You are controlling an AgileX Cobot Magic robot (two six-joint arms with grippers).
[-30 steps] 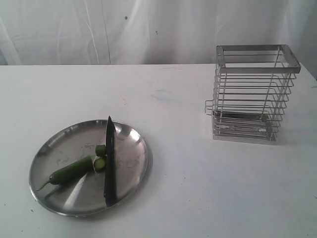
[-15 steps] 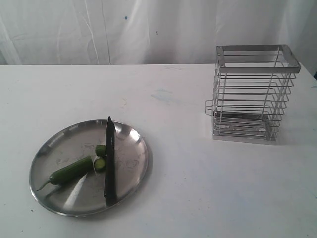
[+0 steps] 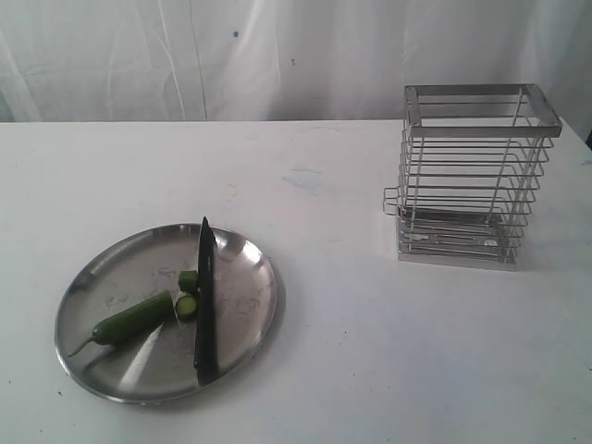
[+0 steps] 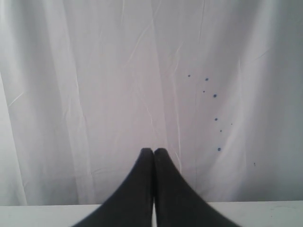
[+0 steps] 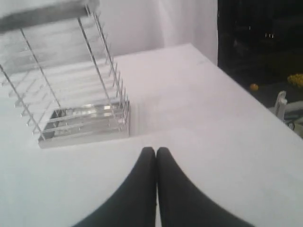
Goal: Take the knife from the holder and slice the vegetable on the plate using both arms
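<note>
On the plate the knife lies beside the cut vegetable, so both empty, pressed-together tools, left and right, should probably just stay clear.

White table, white curtain behind.

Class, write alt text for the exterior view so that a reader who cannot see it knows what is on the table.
A black knife lies across a round steel plate on a white table, beside a green vegetable with two cut slices next to the blade. An empty wire holder stands apart at the right, and no robot arm is in view.
</note>
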